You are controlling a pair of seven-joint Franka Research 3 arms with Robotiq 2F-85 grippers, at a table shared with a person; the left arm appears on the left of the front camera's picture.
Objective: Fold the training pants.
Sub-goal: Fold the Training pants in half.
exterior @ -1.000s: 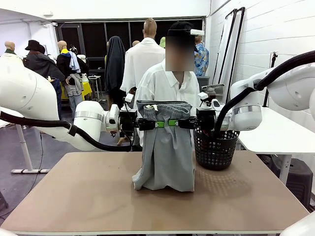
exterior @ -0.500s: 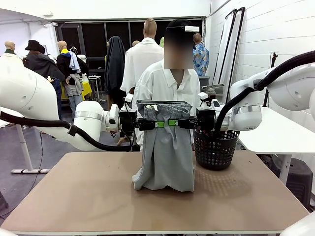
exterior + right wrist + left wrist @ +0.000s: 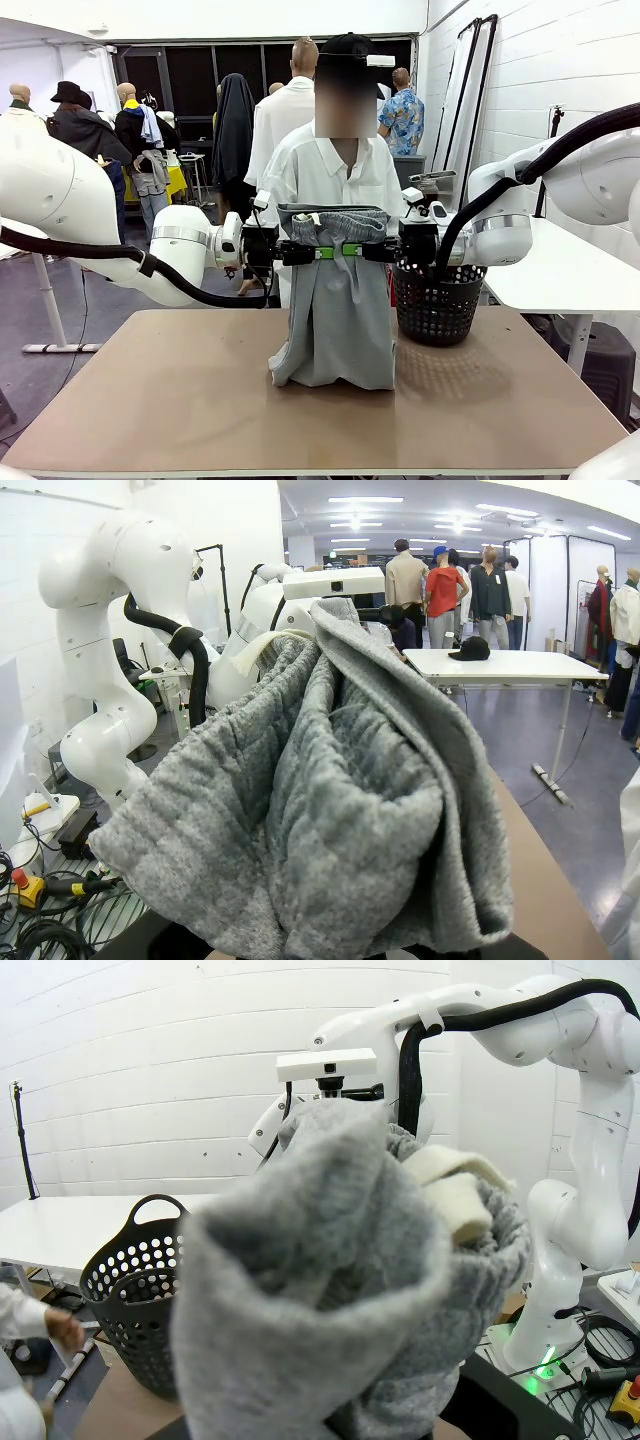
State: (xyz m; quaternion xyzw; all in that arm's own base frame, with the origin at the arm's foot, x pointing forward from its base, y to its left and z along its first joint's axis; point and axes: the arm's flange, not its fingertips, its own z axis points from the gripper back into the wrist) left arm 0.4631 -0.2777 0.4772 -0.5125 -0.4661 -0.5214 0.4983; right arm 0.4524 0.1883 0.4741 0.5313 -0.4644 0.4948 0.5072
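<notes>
The light grey training pants (image 3: pixel 338 300) hang upright above the middle of the table, their lower end bunched on the tabletop. My left gripper (image 3: pixel 293 252) is shut on the left side of the gathered waistband and my right gripper (image 3: pixel 378 251) is shut on the right side, both level with each other. Close up, the training pants (image 3: pixel 340 1290) cover the left gripper's fingers in the left wrist view. In the right wrist view the training pants (image 3: pixel 330 820) drape over that gripper's fingers too.
A black perforated basket (image 3: pixel 435 300) stands on the table at the right, just beside the pants. A person in a white shirt (image 3: pixel 335 175) stands right behind the pants at the far edge. The brown table (image 3: pixel 150 400) has free room at the front and left.
Neither arm has moved and the pants hang as before. The person behind them has shifted slightly to the left.
</notes>
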